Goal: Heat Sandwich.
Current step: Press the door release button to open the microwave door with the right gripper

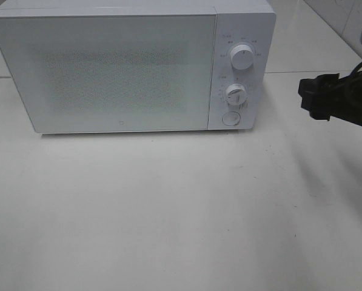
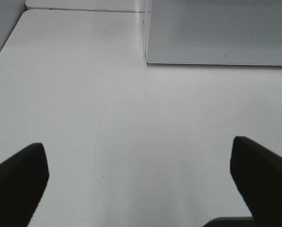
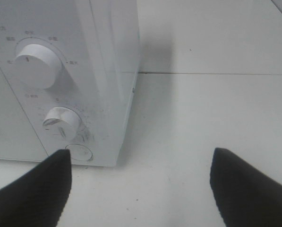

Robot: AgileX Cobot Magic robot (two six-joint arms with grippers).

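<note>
Fingers [image 3: 32,189] of the right gripper [image 3: 141,156] stand apart, holding nothing; the left gripper [image 2: 137,144] is spread wide too, over the table [image 2: 131,94]. No sandwich shows in any view. Whether it sits behind the microwave [image 1: 247,24] and its shut door [image 1: 108,73] cannot be told. The right gripper is the nearer arm — the lower knob [image 1: 235,94] lies at about nine o'clock from it in the high view, apart.

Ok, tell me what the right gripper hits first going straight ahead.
Probably the microwave, at its right front corner by the round button. Depth is unclear; the right gripper might instead meet the table beside it.
</note>
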